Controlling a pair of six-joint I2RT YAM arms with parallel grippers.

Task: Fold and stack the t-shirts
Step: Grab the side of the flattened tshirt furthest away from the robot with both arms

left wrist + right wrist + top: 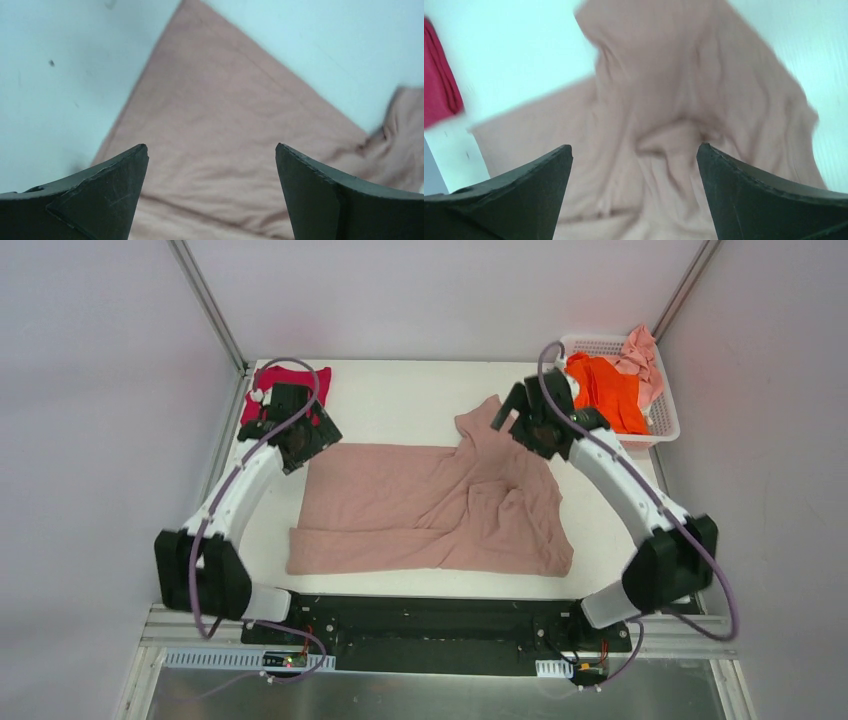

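Left gripper (303, 438) left of centre in the overhead view: jaws spread wide, nothing between them, hovering over the upper-left corner of the beige tee (420, 510). Right gripper (532, 420) likewise released and empty, right of centre, over the rumpled end of the same tee, with a flap of cloth poking up toward the back of the table (400, 400). Probably poised this way to take one far corner each, for smoothing or a first fold — a judgement only.

Beige tee spread across the middle of the frame, flat on its left half, bunched and creased on its right, not yet folded. Crimson tee (285, 375) at upper left, partly hidden behind the left gripper and set apart as a compact patch, likely the start of the stack. Orange tee (605, 390) and pink tee (640, 355) heaped in the white basket (665, 422) at upper right, apparently awaiting their turn.

Only from above: both arms, the basket and all four tees together.

Only from the left wrist: a clean, straight-edged corner of beige cloth rising to the top of the frame, bare table on either side. No contact between fingertips and cloth.

Only from the right wrist: deep folds and a puckered knot of cloth at centre, somewhat blurred, plus a sliver of crimson at the far left edge.
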